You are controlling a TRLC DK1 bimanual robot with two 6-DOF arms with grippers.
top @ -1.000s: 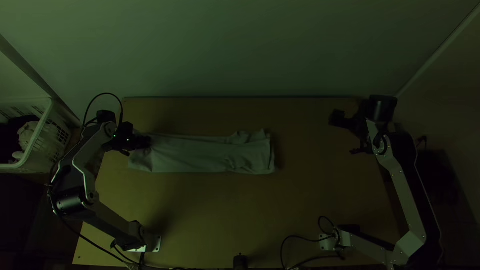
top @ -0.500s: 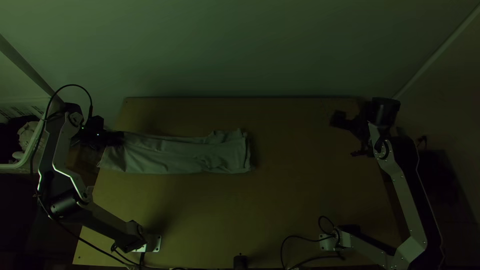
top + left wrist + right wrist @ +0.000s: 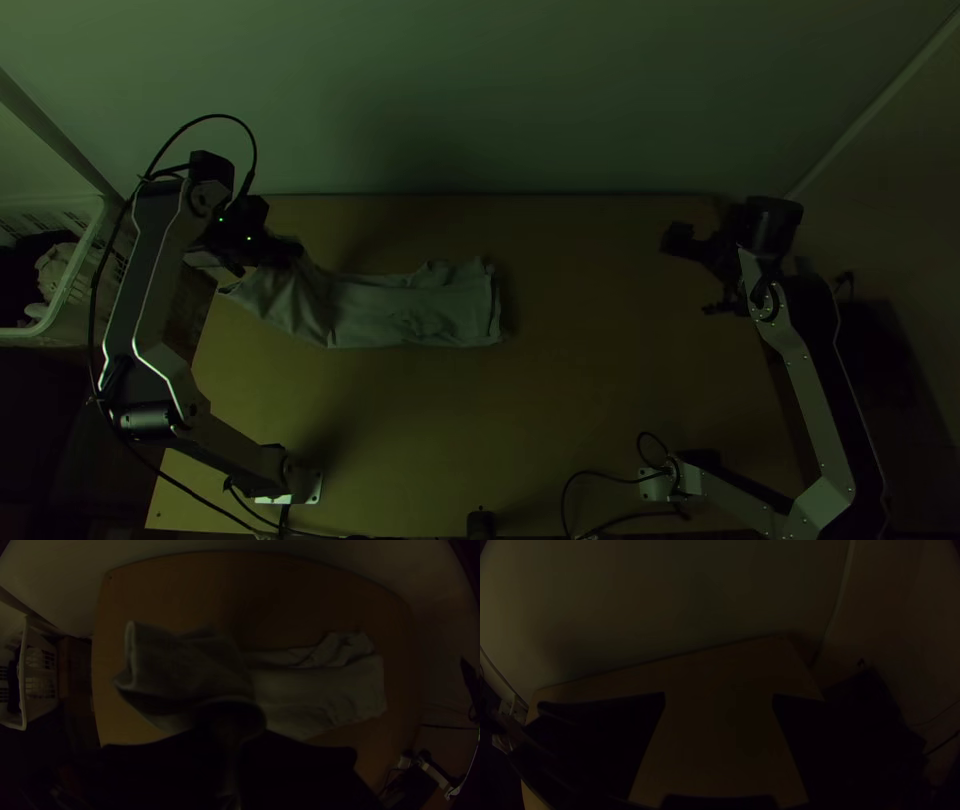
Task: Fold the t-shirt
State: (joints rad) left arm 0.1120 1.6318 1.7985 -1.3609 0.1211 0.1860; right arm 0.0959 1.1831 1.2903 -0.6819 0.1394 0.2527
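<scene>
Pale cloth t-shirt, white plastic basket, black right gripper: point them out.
Pale cloth t-shirt (image 3: 440, 312): top view, its flat-lying stretch.
White plastic basket (image 3: 42, 672): left wrist view, slotted side wall.
Black right gripper (image 3: 719, 693): right wrist view, midway between fingertips.

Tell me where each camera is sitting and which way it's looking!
Top view: high over the near edge of the table, looking steeply down; the left arm and right arm show.
Left wrist view: on the left arm's wrist, looking past the left gripper at the T-shirt and table.
Right wrist view: on the right arm's wrist, looking between the open fingers of the right gripper at table and wall.
Top and left wrist views share the T-shirt and basket.
</scene>
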